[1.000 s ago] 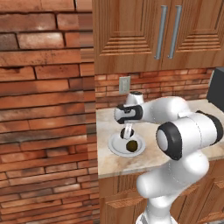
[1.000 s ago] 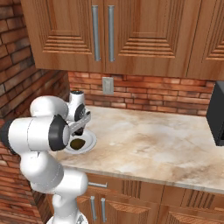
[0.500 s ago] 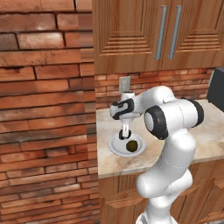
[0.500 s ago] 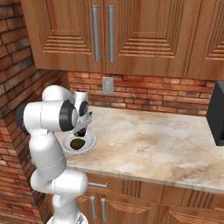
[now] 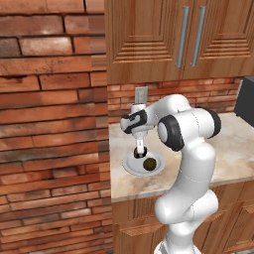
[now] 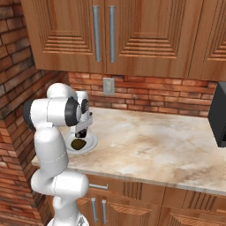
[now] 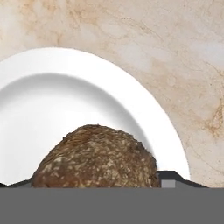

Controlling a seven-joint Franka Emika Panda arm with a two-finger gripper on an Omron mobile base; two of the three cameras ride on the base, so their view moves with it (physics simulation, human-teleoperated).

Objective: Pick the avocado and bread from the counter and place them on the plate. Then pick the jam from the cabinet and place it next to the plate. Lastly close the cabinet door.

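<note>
The white plate (image 5: 130,167) (image 6: 91,142) (image 7: 65,87) lies at the left end of the counter (image 5: 233,144) (image 6: 154,141), by the brick wall. A dark round avocado (image 5: 149,163) (image 6: 78,144) rests on it. My gripper (image 5: 141,154) (image 6: 82,133) (image 7: 94,183) points straight down over the plate. It is shut on the bread (image 7: 96,157), a brown speckled roll that spans the gap between my fingertips just above the plate. The jam is out of view. The cabinet (image 5: 191,34) (image 6: 103,33) doors above the counter look shut.
A brick wall (image 5: 49,124) borders the counter on the left. A wall outlet (image 5: 141,94) (image 6: 108,86) sits behind the plate. A black appliance (image 5: 245,99) (image 6: 219,114) stands at the counter's right end. Bare stone stretches right of the plate.
The arm's elbow has swung from low and to the side to upright behind the hand. The gripper has stayed over the plate, shifting only slightly.
</note>
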